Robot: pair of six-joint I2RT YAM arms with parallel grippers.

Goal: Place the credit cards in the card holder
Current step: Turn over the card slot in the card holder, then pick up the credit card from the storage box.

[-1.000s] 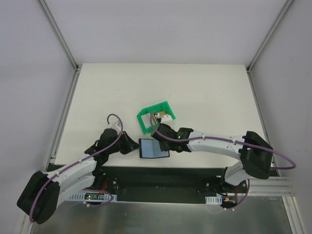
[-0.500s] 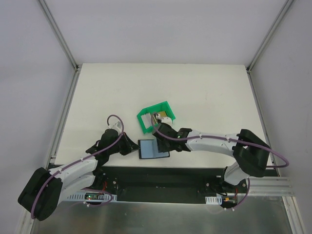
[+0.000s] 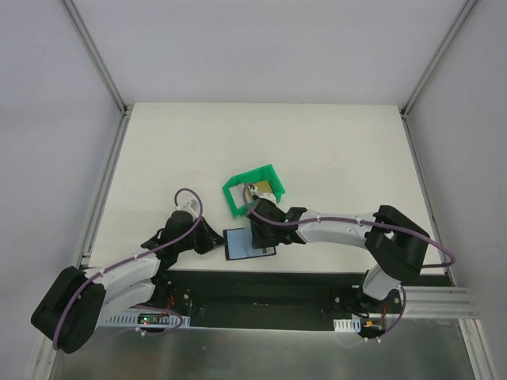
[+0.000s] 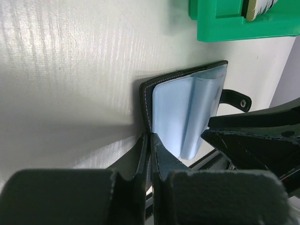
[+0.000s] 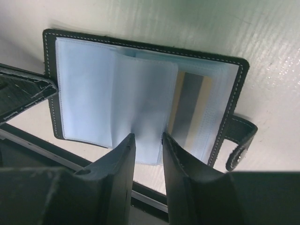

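Observation:
The card holder (image 3: 248, 242) lies open near the table's front edge, black outside with bluish-grey sleeves (image 5: 93, 98) inside. A gold card with a dark stripe (image 5: 190, 110) sits in a right-hand sleeve. My left gripper (image 4: 150, 140) is shut on the holder's black left cover edge (image 4: 146, 101). My right gripper (image 5: 147, 145) is narrowly open, with its fingertips on either side of a raised middle sleeve leaf. More credit cards (image 3: 261, 191) stand in the green bin (image 3: 238, 196); they also show in the left wrist view (image 4: 258, 5).
The green bin (image 4: 243, 23) stands just behind the holder. The holder's snap tab (image 5: 241, 140) sticks out on the right. The table's front edge and the black rail (image 3: 261, 281) lie right below the holder.
My right gripper has moved from the bin's front down onto the open holder. My left arm has shifted slightly while keeping its hold on the cover.

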